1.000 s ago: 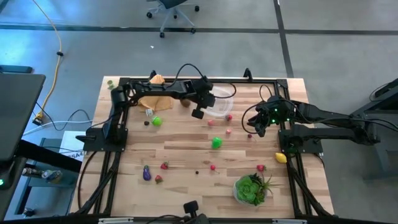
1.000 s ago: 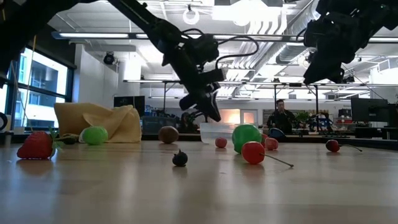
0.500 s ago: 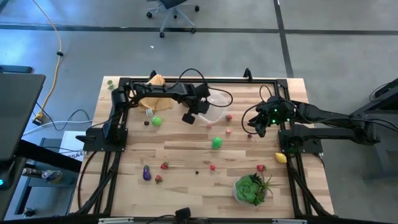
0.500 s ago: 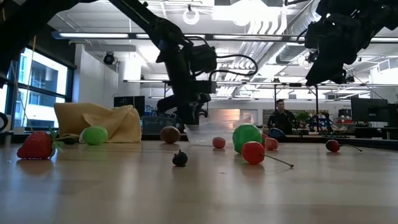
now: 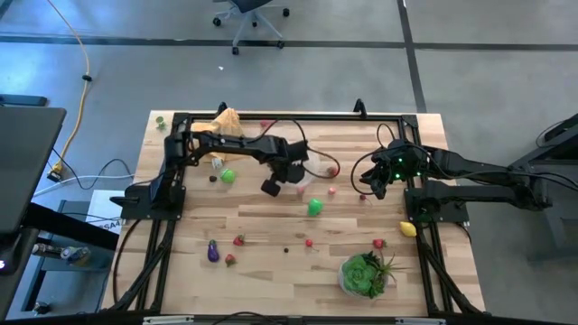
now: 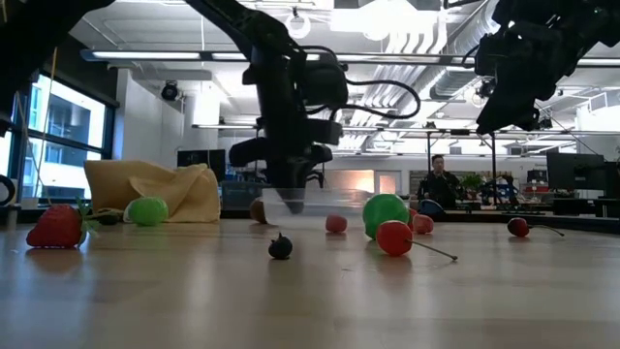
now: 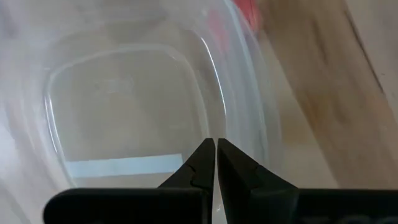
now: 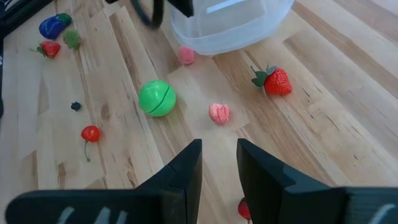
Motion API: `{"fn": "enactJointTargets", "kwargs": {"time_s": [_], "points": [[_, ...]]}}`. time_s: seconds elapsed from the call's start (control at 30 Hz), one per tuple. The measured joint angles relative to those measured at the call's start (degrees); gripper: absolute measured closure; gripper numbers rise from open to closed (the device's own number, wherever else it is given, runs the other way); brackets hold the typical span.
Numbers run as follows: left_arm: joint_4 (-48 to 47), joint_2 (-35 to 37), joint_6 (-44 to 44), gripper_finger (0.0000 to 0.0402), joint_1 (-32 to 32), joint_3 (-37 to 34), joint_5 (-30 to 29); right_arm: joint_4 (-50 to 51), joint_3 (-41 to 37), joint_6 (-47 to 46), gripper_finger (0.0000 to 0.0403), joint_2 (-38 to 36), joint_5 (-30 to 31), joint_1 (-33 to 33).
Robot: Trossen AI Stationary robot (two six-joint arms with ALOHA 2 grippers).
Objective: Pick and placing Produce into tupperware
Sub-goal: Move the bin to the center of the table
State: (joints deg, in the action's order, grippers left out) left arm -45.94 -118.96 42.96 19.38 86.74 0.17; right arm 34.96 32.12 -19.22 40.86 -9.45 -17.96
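Risk first, biggest to smallest. Tupperware sits near the table's centre toward 12 o'clock, and my left gripper is clenched on its rim, fingers pinched together in the left wrist view. I judge the thin wall could slip from that pinch or tip, since the container looks tilted in the low view.

Green lime lies at 6 o'clock of the container, nearby; dragging the tub that way could knock it rolling.

Strawberry and pink piece lie just beside the tub; they could get shoved.

Right gripper hovers at 3 o'clock, fingers parted, holding nothing.
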Motion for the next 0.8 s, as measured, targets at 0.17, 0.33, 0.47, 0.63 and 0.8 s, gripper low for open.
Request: {"fn": "enactJointTargets", "kwargs": {"time_s": [0.17,0.33,0.47,0.63,0.8], "points": [[-3.01,0.0,-4.71,0.0392,-3.02,-0.01,-1.75,0.0,0.0,-0.22,0.0311,0.0,-0.18,0.01],[-4.66,0.0,-7.5,0.0392,-6.38,-0.02,-1.73,0.0,0.0,-0.22,0.0311,0.0,-0.22,0.0],[-5.69,0.0,-8.78,0.0392,-9.47,-0.02,-1.69,0.0,0.0,-0.22,0.0311,0.0,-0.25,0.0],[-6.19,0.01,-9.24,0.0392,-13.12,-0.02,-1.69,0.0,0.0,-0.22,0.0311,0.0,-0.28,0.01],[-6.22,0.02,-11.5,0.0392,-15.9,-0.02,-1.69,0.0,0.0,-0.39,0.0311,0.0,-0.44,0.0]]}}
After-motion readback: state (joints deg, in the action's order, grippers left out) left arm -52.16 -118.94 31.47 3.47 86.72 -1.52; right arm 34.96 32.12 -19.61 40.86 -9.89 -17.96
